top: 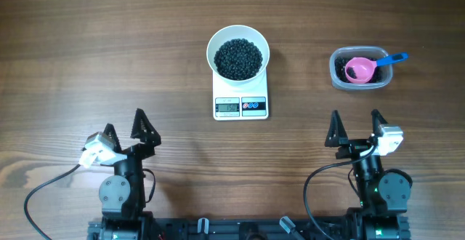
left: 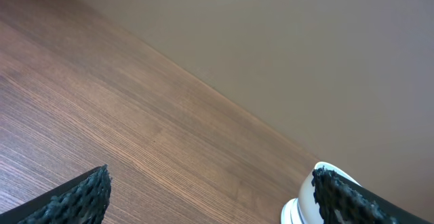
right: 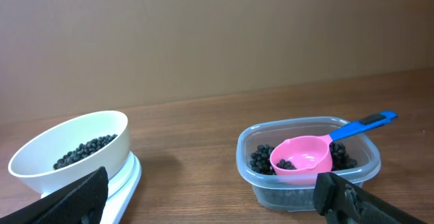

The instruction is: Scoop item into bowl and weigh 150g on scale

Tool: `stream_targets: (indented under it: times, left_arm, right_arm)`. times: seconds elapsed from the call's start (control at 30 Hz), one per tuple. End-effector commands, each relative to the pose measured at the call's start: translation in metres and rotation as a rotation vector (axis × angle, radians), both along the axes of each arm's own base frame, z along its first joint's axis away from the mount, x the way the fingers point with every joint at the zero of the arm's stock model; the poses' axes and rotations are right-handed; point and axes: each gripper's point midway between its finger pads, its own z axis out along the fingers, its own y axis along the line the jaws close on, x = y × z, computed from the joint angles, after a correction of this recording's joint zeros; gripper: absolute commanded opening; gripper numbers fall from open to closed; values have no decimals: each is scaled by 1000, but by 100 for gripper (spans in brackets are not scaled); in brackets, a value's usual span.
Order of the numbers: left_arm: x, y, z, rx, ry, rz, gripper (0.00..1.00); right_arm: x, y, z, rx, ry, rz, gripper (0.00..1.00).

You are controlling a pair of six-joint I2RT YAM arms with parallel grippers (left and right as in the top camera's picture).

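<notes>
Operator: Beans [top: 238, 58] already heap in the white bowl [top: 212, 49], which sits on the scale [top: 240, 98]. Is the scooping finished?

Checker: Probably. The pink scoop [top: 360, 69] lies in the clear tub [top: 336, 80], and the left gripper [top: 124, 121] and right gripper [top: 355, 114] hover near the table [top: 73, 51] front, jaws spread wide and empty. What's left is confirming the weight.

Operator: Can you read it?

Checker: No. From overhead the display [top: 228, 108] is too small. The right wrist shows a few beans inside the scoop and more in the tub, but no display. The left wrist catches only bare wood and a white sliver.
</notes>
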Motion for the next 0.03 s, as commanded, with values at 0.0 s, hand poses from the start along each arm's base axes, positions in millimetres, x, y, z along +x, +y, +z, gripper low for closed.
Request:
stream_targets:
  times: [0.0]
  left_arm:
    - [-1,6,1,21,-2,32,100]
  right_arm:
    - [0,-1,3,7,-11,-9,100]
